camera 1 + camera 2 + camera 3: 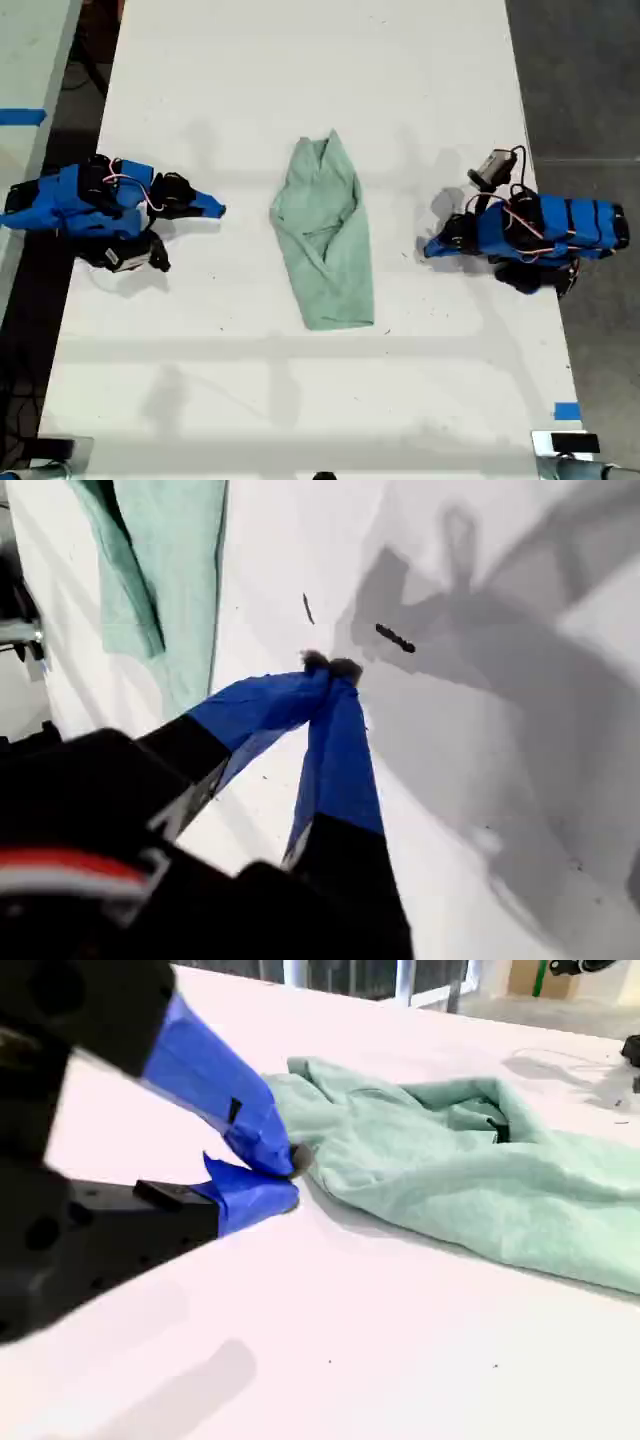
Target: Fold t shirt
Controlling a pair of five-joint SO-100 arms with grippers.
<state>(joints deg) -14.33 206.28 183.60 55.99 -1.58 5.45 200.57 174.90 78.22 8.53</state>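
With the t shirt (324,236) apparently folded lengthwise, my first gripper (330,666) and my second gripper (290,1175), both pressed together and empty, must next fold it crosswise.

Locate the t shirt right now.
The t shirt lies rumpled lengthwise at the middle of the white table in the exterior view, between the two blue arms, touching neither claw.

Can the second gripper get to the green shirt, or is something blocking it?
Probably yes. My second gripper sits shut on the white table right beside the t shirt, and nothing lies between them. It is not touching the cloth.
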